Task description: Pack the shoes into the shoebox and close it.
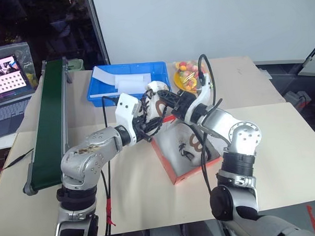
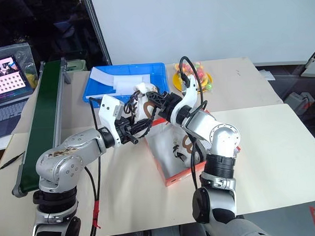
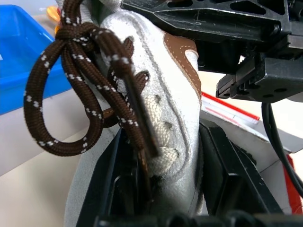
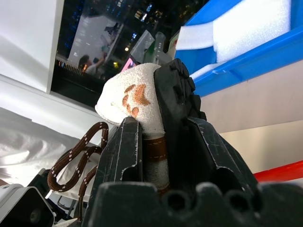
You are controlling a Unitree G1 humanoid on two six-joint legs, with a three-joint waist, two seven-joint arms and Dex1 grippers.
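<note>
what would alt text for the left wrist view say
A cream-white sneaker with brown laces is clamped between the left gripper's black fingers. The right gripper grips the same shoe, with the red-orange shoebox and blue tray behind.

Robot arms: silver-grey rounded shells, black joints.
Black cables loop behind each black two-fingered gripper (image 1: 147, 126); white wrist housings.

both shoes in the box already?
No. One shoe lies in the shoebox; the other shoe is held above it by both grippers.
</note>
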